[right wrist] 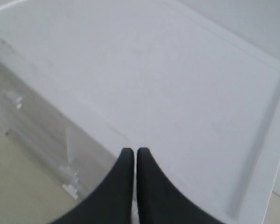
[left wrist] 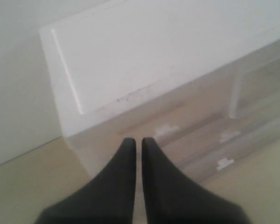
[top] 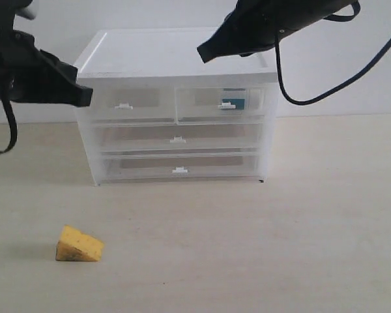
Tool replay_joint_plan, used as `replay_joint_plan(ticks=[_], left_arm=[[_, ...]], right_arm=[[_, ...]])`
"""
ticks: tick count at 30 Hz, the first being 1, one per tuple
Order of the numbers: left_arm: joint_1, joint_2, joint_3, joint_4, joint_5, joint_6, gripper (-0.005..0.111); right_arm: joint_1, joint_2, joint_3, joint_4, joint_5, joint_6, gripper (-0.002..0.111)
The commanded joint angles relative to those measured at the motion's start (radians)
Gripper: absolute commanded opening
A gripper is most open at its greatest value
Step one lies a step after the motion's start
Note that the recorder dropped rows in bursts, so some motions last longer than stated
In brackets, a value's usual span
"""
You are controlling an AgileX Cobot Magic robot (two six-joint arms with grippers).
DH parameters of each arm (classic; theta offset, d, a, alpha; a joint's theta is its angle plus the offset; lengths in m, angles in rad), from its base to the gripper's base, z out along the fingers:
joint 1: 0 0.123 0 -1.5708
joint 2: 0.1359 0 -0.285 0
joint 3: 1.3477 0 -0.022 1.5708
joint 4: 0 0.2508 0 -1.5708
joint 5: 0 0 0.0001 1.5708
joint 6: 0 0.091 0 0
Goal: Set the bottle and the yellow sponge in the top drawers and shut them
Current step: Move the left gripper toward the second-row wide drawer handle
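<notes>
The yellow sponge lies on the table at the front left, well away from both arms. The bottle shows as a teal patch through the front of the top right drawer. That drawer and the top left drawer both sit flush in the cabinet. My left gripper hangs shut and empty just left of the cabinet's upper left corner. In the left wrist view the left gripper points toward the top left drawer's handle. My right gripper hovers shut and empty over the cabinet's white top.
The white-topped cabinet stands at the back middle against a pale wall, with two full-width drawers below the top pair. A black cable loops down from the right arm beside the cabinet's right side.
</notes>
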Motion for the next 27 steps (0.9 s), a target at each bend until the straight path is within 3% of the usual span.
replay_joint_plan(ticks=[1, 4, 7, 13, 21, 25, 27], left_arm=[[-0.003, -0.02, 0.164, -0.001, -0.313, -0.038, 0.004], [0.0, -0.011, 0.259, -0.019, -0.521, 0.005, 0.004], [0.0, 0.001, 0.314, -0.175, -0.646, 0.141, 0.004], [0.0, 0.051, 0.339, -0.585, -0.683, 0.415, 0.004], [-0.002, 0.184, 0.339, -0.521, -0.733, 0.617, 0.004], [-0.002, 0.218, 0.339, -0.488, -0.823, 0.74, 0.004], [-0.002, 0.219, 0.339, -0.482, -0.876, 0.877, 0.004]], right_arm=[[-0.002, -0.011, 0.069, 0.03, -0.182, 0.05, 0.0], [-0.002, -0.008, 0.162, 0.049, -0.346, 0.05, 0.0], [-0.002, -0.008, 0.243, 0.057, -0.498, 0.06, 0.0], [-0.002, -0.005, 0.301, 0.059, -0.593, 0.091, 0.0], [0.007, 0.024, 0.301, 0.045, -0.651, 0.161, 0.0], [0.028, 0.043, 0.301, 0.022, -0.699, 0.165, 0.0], [0.034, 0.057, 0.301, 0.015, -0.721, 0.165, 0.0]])
